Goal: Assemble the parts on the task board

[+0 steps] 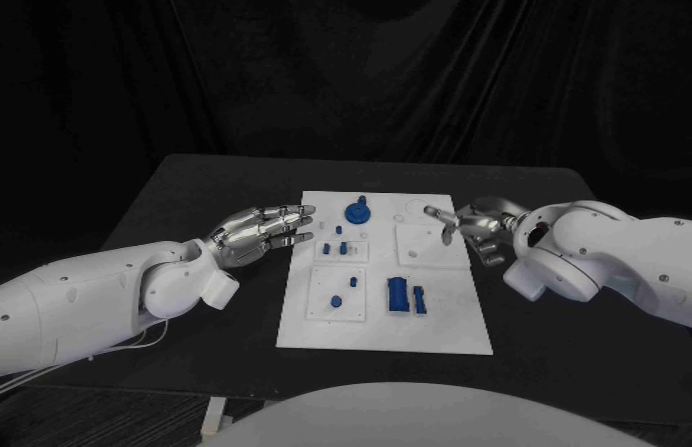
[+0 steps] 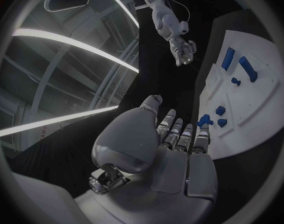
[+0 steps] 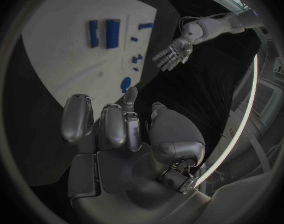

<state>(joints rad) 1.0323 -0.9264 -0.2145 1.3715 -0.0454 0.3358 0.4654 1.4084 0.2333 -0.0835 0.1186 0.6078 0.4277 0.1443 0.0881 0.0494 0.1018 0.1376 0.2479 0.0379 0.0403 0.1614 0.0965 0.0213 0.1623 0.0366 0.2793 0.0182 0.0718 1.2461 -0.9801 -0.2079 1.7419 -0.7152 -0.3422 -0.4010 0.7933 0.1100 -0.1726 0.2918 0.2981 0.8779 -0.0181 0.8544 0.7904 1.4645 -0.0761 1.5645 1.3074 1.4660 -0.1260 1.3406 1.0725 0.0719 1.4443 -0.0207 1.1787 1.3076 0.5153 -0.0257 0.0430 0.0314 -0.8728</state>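
On the matte black counter (image 1: pixel 188 192), a flat white rectangular task board (image 1: pixel 387 317) lies at the middle; small glossy blue parts (image 1: pixel 405 296), blocky and rounded, sit across it; the silver left hand (image 1: pixel 263 231) hovers at its left edge, fingers apart, empty; the right hand (image 1: pixel 476 225), fingers loosely spread, holds nothing near its far right corner.
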